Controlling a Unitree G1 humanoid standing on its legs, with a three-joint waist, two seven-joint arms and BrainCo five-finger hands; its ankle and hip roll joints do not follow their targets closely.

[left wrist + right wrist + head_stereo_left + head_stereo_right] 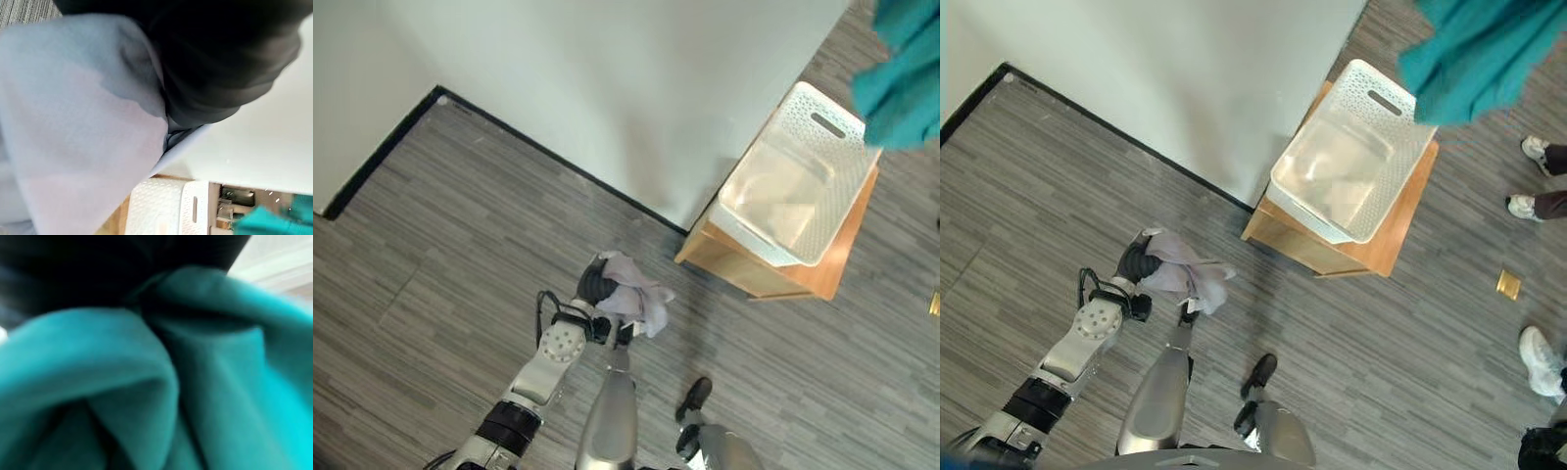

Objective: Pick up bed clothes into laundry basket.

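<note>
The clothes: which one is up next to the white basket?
The teal cloth, hanging by the laundry basket on its wooden stand. The pale lilac cloth is lower, bunched at the left hand over the floor.

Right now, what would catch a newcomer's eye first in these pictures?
The teal cloth hanging at the upper right, just above the white laundry basket, which sits on a low wooden stand by the wall. Next, the pale lilac cloth bunched at the left hand over the grey floor.

Pale cloth (1185,271) hides the left hand's (1139,262) fingers, and the teal cloth (1484,49) is cut off by the edge.
</note>
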